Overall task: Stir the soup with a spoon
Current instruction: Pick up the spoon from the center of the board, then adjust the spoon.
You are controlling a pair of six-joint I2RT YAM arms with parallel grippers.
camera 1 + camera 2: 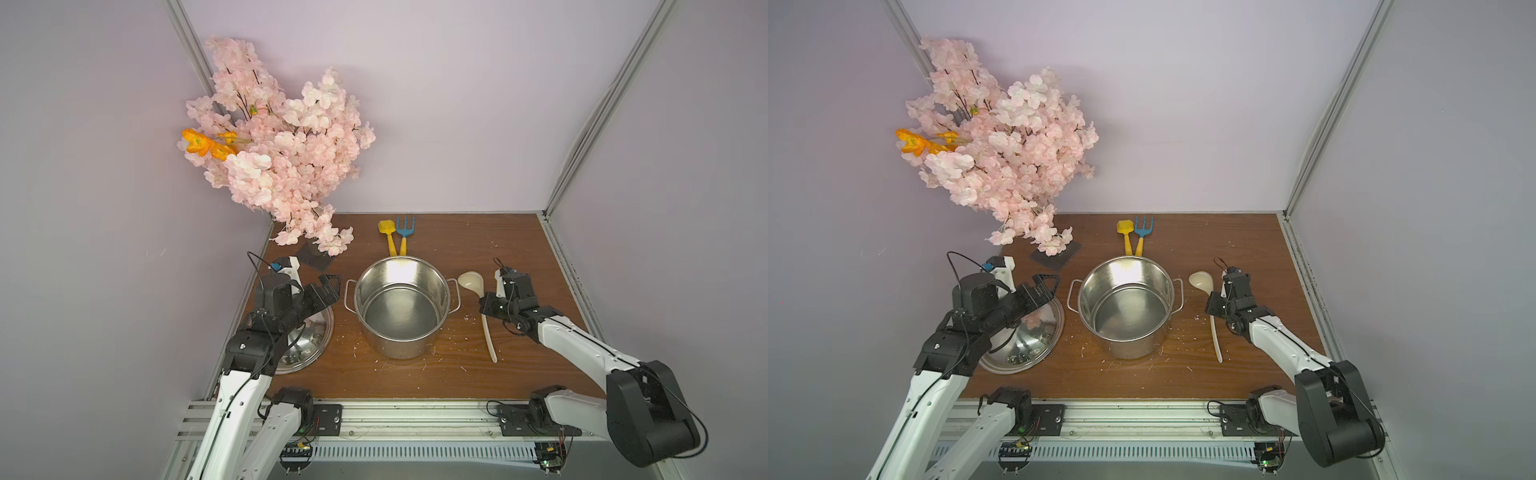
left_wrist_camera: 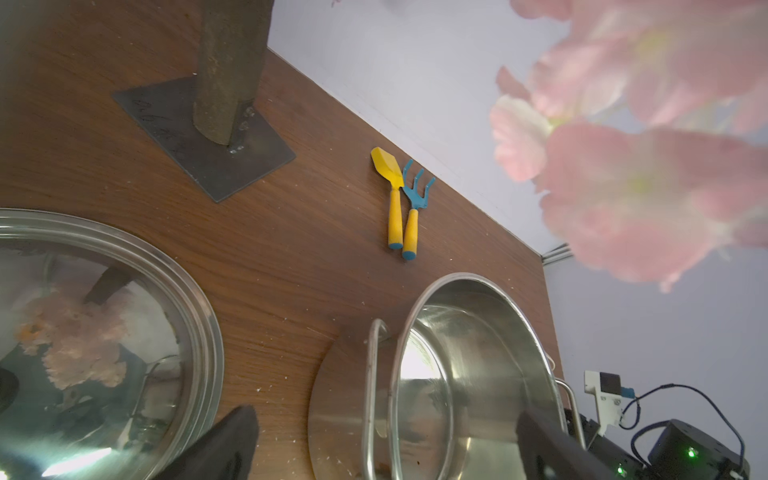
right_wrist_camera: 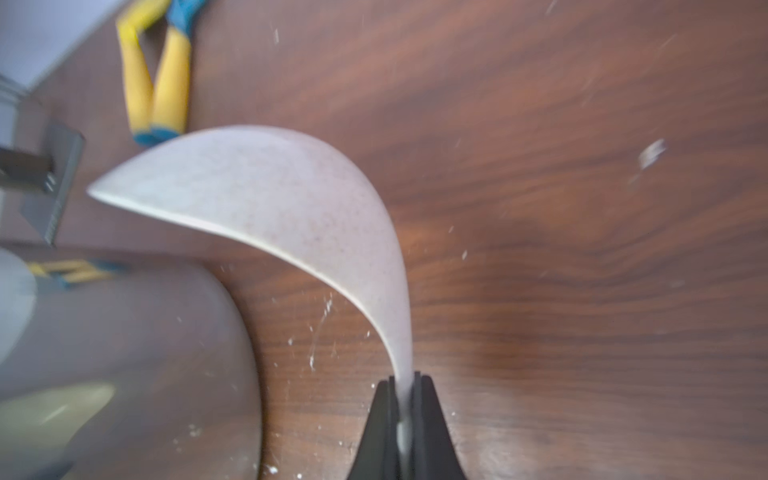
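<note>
Though plain cream, the deep-bowled ladle (image 3: 266, 199) is finely speckled.

No readable text, no legible labels, brands, numbers or signs

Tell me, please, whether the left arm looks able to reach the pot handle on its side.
Probably yes: the open left end effector hovers by the lid, right beside that handle of the pot, and nothing stands between them.

Right claw (image 3: 402, 399) pinches the ladle (image 3: 266, 199) handle.
</note>
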